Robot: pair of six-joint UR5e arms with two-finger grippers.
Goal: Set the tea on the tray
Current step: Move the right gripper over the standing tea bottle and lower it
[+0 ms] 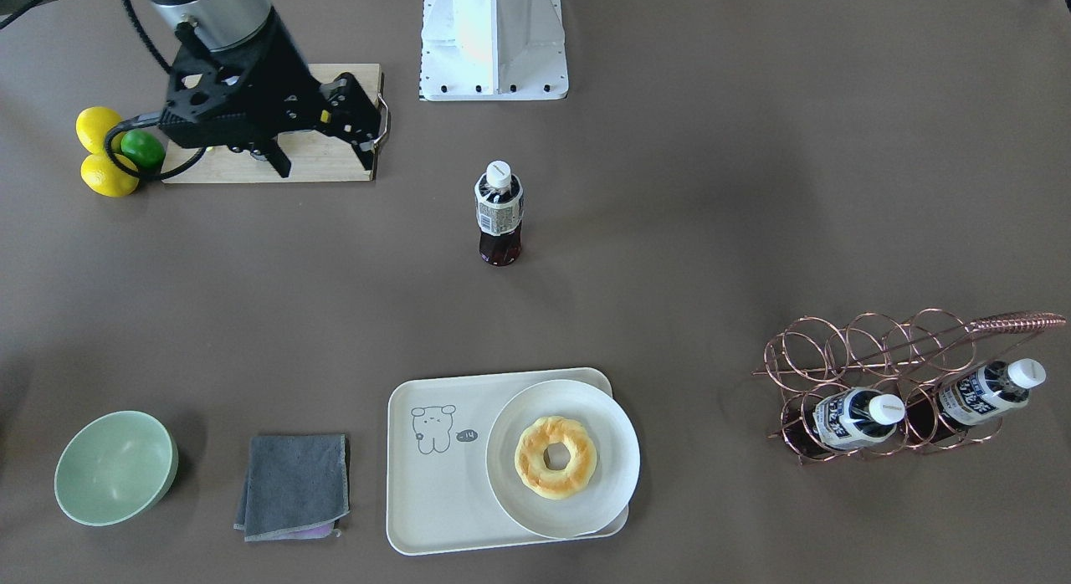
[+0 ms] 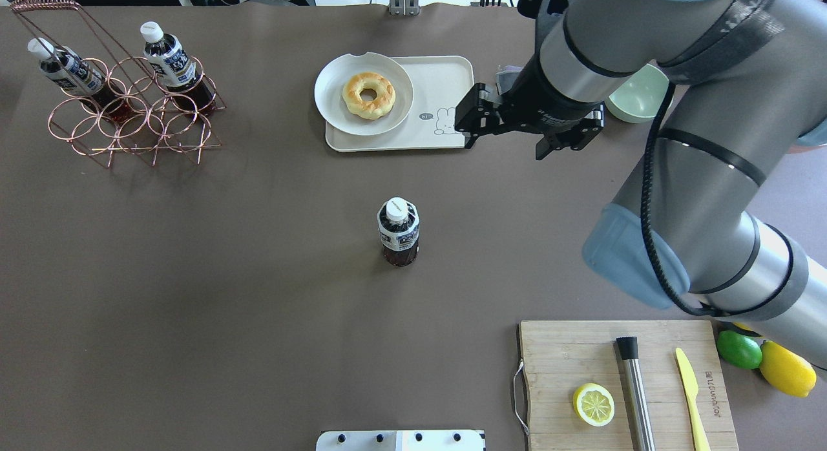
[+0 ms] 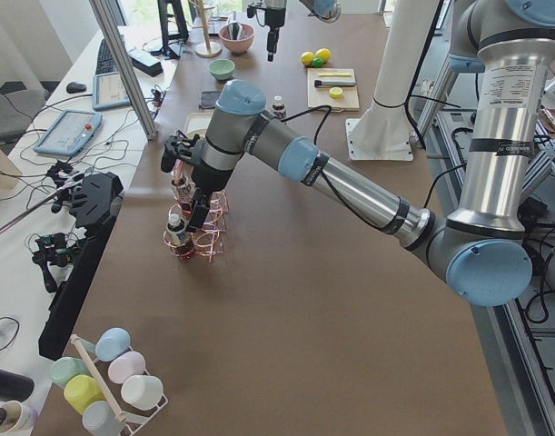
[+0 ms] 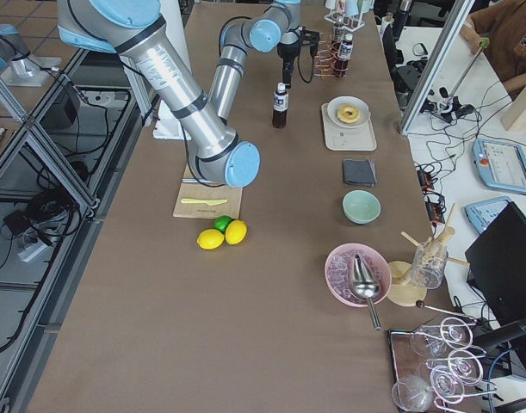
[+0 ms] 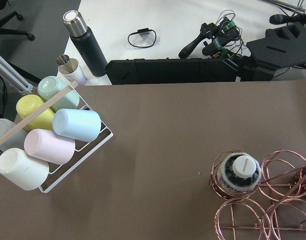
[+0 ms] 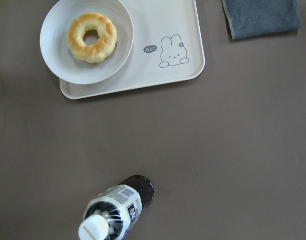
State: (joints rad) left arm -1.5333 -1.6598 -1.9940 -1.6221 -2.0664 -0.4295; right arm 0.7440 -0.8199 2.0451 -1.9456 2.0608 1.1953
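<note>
The task is at its start: nothing of the placing is done. The tea [image 2: 398, 231] stands alone on the table [image 2: 226, 276] near its middle, well apart from the tray [image 2: 452, 76], which lies on the far side as the overhead view shows it. Nothing holds the bottle.

The right gripper [image 1: 326, 167] hangs in the air with its fingers spread and nothing between them; the wrist view looks down on both the bottle and the tray. The left gripper is seen only from the side views, above the copper wire rack [image 2: 129, 125] at the far left, where two like bottles sit, and it is spread.

Left to do, in my judgement: reach the bottle, grasp it, carry it to the tray and set it down.

The bottle stands upright, its long axis vertical and its white cap pointing straight up.

On the tray, a round plate [image 2: 329, 105] with a doughnut [image 2: 368, 95] takes the left half. The right half, with the rabbit drawing, is bare, so that looks like the free spot.
</note>
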